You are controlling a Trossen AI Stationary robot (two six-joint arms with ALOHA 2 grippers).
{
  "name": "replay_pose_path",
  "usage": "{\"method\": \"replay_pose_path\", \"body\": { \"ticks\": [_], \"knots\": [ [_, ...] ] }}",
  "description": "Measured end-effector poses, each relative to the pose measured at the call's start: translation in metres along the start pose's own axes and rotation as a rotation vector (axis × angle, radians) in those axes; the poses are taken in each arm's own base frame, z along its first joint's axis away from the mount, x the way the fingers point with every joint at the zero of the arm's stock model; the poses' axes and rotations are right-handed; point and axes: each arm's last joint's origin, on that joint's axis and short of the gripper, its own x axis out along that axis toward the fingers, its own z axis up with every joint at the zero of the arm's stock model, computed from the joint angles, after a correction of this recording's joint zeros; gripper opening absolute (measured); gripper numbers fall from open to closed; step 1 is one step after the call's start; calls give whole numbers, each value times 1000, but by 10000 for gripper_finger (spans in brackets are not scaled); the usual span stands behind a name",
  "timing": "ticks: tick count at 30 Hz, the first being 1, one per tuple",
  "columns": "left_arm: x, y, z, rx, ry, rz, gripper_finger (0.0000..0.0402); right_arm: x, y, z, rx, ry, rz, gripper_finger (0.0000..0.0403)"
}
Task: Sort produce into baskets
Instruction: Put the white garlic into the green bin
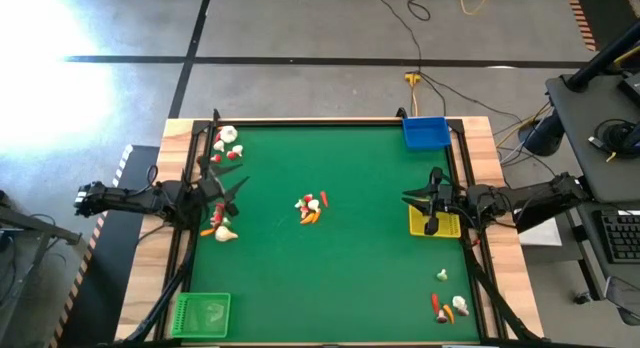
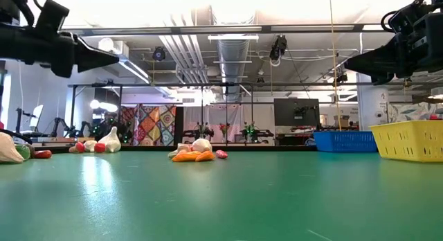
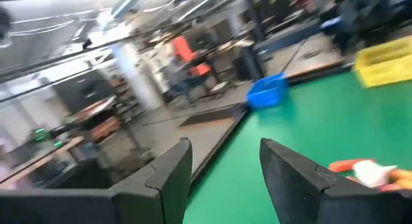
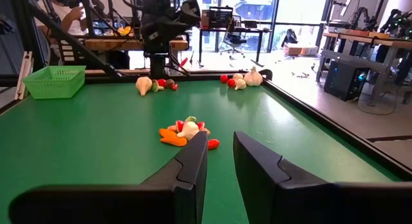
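Note:
Toy produce lies in heaps on the green table: one in the middle [image 1: 312, 208], two at the left [image 1: 225, 143] [image 1: 222, 228], one at the near right [image 1: 447, 306]. The blue basket [image 1: 425, 131] stands at the far right corner, the yellow basket [image 1: 435, 223] at the right edge, the green basket [image 1: 203, 313] at the near left corner. My left gripper [image 1: 236, 196] hovers at the left side, pointing level toward the middle, open and empty [image 3: 222, 147]. My right gripper [image 1: 405, 198] hovers above the table beside the yellow basket, narrowly open with nothing between its fingers [image 4: 220, 137].
A black rail frames the green surface. Bare green surface [image 1: 330, 278] spreads between the heaps. Beyond the table are desks, cables on the floor and a person at a bench [image 4: 71, 18].

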Motion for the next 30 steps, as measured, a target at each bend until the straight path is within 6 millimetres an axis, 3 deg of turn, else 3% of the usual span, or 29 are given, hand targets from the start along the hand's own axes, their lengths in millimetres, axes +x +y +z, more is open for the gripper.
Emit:
{"method": "replay_pose_path", "body": {
  "ticks": [6,10,19,25,27,30],
  "knots": [
    [0,0,0,77,4,9,166,0,0,0,0,-1,0,68],
    [0,-3,3,-137,-60,-110,166,0,0,0,0,-1,0,68],
    [-6,8,31,-371,-420,-244,166,0,0,0,0,-1,0,68],
    [-7,11,35,-493,-447,-241,166,0,0,0,0,-1,0,68],
    [-4,12,32,-550,-375,-142,166,0,0,0,0,-1,0,68],
    [2,14,21,-599,-164,188,162,0,0,0,0,0,0,68]
  ]
}}
